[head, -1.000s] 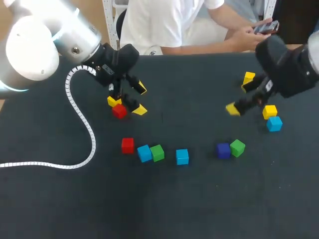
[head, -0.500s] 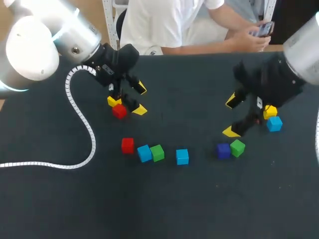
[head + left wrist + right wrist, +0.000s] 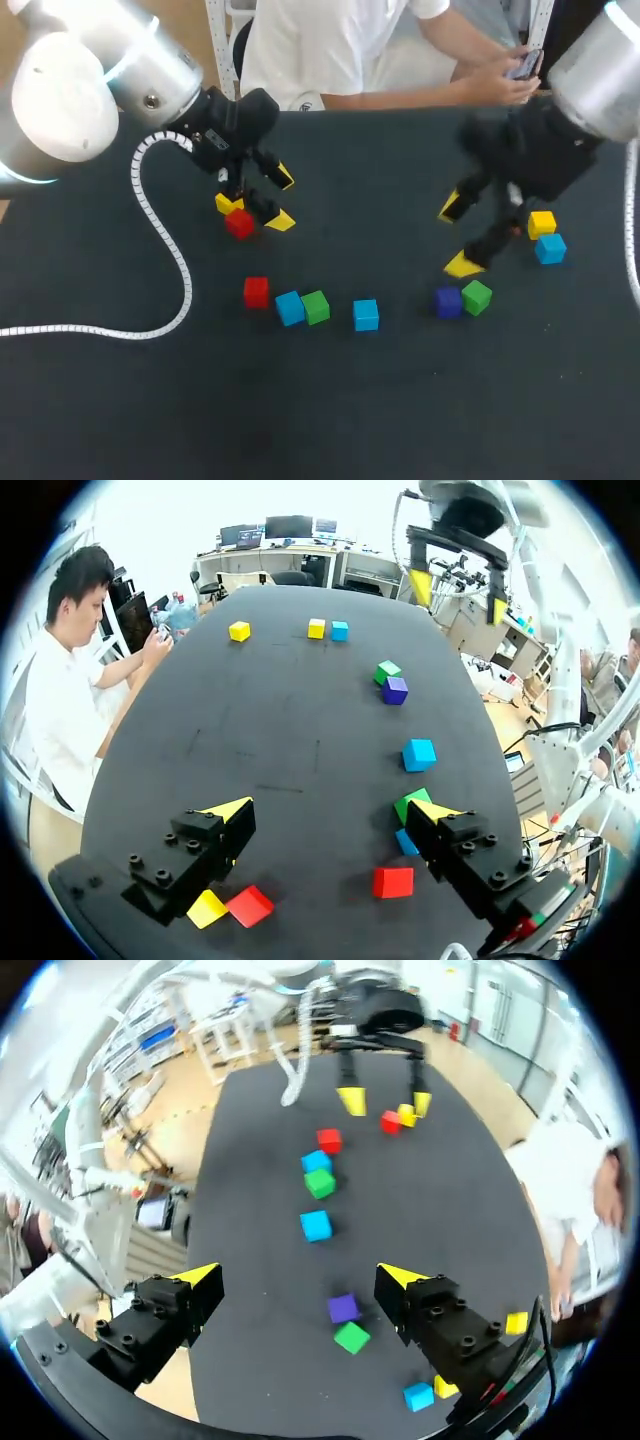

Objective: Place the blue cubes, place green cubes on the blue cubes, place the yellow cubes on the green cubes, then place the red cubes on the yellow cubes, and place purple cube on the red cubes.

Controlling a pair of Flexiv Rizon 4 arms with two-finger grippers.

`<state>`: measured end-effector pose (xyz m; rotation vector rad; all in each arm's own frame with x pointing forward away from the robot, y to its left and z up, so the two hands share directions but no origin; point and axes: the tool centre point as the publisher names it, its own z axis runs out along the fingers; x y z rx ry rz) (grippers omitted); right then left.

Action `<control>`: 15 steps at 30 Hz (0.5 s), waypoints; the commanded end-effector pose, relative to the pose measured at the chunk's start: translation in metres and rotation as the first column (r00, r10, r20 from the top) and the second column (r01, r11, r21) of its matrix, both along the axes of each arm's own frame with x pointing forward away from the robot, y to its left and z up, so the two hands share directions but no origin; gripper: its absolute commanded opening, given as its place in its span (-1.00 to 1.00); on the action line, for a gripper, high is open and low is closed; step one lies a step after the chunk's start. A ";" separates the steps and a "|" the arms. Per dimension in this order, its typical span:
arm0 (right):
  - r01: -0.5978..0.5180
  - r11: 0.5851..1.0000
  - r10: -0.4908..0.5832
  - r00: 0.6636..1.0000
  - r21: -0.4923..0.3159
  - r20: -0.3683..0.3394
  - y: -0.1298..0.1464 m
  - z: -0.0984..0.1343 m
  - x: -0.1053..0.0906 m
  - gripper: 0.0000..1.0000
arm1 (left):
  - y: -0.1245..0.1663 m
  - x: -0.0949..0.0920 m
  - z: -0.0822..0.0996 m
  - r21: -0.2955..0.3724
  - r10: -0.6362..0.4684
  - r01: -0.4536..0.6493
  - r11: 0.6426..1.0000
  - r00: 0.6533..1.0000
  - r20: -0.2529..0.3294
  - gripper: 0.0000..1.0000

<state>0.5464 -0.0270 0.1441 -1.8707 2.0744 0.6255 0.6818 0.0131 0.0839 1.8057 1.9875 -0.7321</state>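
My left gripper (image 3: 282, 199) hangs open at the back left, just right of a yellow cube (image 3: 228, 204) and a red cube (image 3: 239, 224). In a loose row across the middle lie a red cube (image 3: 256, 292), a blue cube (image 3: 290, 308) touching a green cube (image 3: 316, 307), another blue cube (image 3: 366, 315), then the purple cube (image 3: 448, 302) beside a green cube (image 3: 477, 297). My right gripper (image 3: 457, 236) is open, above and just behind the purple cube (image 3: 343, 1308). A yellow cube (image 3: 542, 224) and a blue cube (image 3: 550, 248) sit at the right.
A white coiled cable (image 3: 160, 270) from my left arm lies over the table's left side. The left wrist view shows one more yellow cube (image 3: 239, 631) near the far edge; my right arm hides it in the head view. A person sits behind the table's back edge.
My right arm has swung from the back right toward the middle, and its open gripper now hangs by the purple and green cubes. The left arm has kept still.
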 end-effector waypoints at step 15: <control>-0.107 0.976 0.121 0.991 -0.190 0.061 0.046 -0.076 -0.041 1.00 | 0.000 0.002 0.000 0.000 -0.003 0.003 1.000 1.000 -0.002 1.00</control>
